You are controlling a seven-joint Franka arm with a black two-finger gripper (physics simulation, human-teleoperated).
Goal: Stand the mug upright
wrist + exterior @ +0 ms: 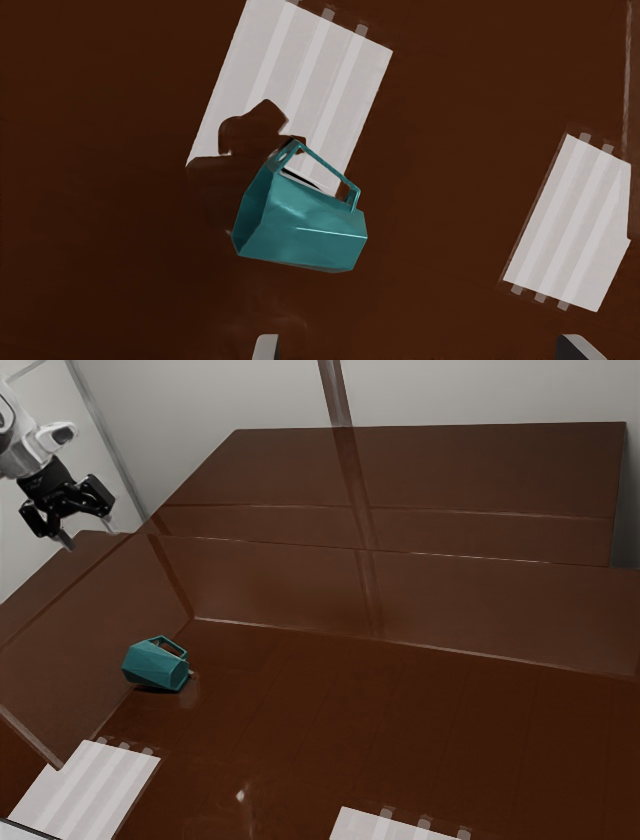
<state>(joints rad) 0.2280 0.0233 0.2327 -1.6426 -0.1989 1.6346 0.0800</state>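
Note:
High at the exterior view's upper left, my black gripper [90,536] hangs with its fingers spread apart, well above the floor surface and clear of the mug. A teal faceted mug [156,664] lies on its side on the brown surface below, its handle facing up. In the wrist view the mug [305,225] shows its open mouth at one end and its handle along the upper side. The two fingertips of my gripper [417,347] stand wide apart with nothing between them.
Bright striped white patches lie on the dark brown surface [300,710], one patch [85,790] near the mug and another [390,826] farther toward the exterior view's right. Low brown walls [420,595] rise behind and beside the mug.

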